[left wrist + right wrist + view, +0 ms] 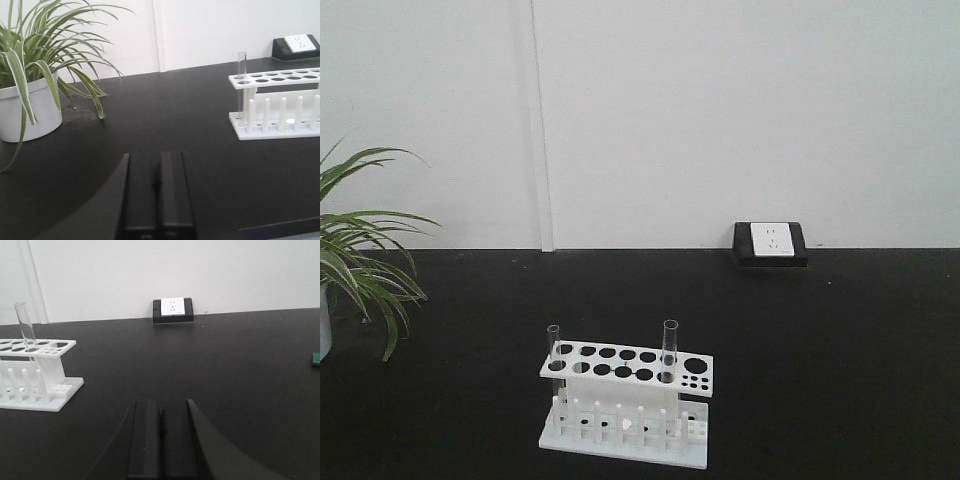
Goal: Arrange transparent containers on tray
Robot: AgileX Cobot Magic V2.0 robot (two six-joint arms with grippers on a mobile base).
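Note:
Two clear test tubes stand upright in a white rack (625,405) on the black table: one test tube (554,352) at the rack's left end, the other test tube (669,350) toward its right. The left wrist view shows one test tube (242,85) in the rack (280,102); the right wrist view shows one test tube (26,327) in the rack (35,375). My left gripper (157,160) is shut and empty, well short of the rack. My right gripper (160,410) is shut and empty too. The yellow tray is out of view.
A potted plant in a white pot (27,107) stands at the table's left (350,265). A white socket in a black box (771,243) sits against the back wall. A small green object (316,358) lies at the far right edge.

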